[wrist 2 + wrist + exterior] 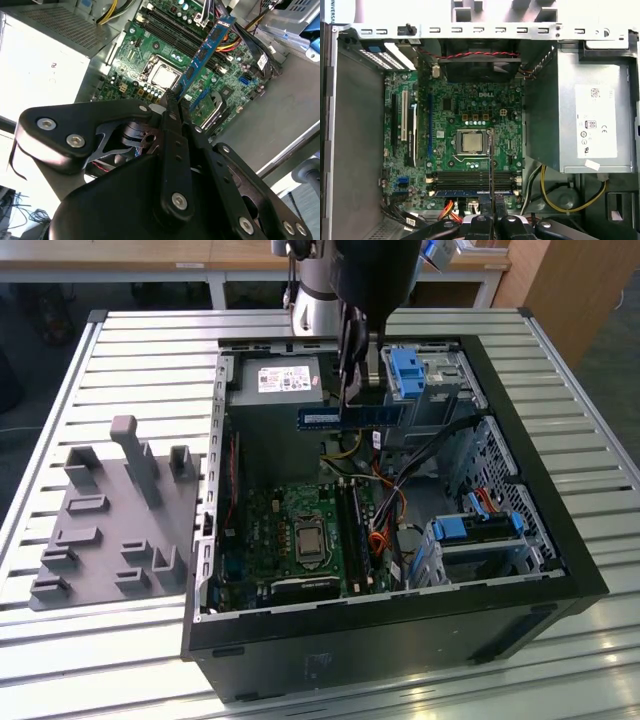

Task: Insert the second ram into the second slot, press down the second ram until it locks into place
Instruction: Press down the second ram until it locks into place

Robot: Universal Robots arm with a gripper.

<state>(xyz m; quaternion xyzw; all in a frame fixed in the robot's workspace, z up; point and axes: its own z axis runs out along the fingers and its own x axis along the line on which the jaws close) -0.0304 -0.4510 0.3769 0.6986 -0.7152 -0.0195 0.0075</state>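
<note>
My gripper (352,398) is shut on the second ram (350,415), a long blue circuit-board strip. I hold it level, well above the floor of the open computer case, in front of the power supply. In the second wrist view the ram (206,49) sticks out past the closed fingertips (171,101) over the green motherboard. In the first wrist view the ram (491,160) shows edge-on as a thin line crossing the memory slots (470,178). Another blue strip (470,192) sits in the slot row beside them. Which one is the second slot I cannot tell.
The black case (400,620) lies open on a slatted metal table. Inside are the silver power supply (280,385), the processor socket (305,537), blue drive cages (478,530) and loose orange and yellow cables (378,540). A grey holder fixture (110,520) lies at the exterior view's left.
</note>
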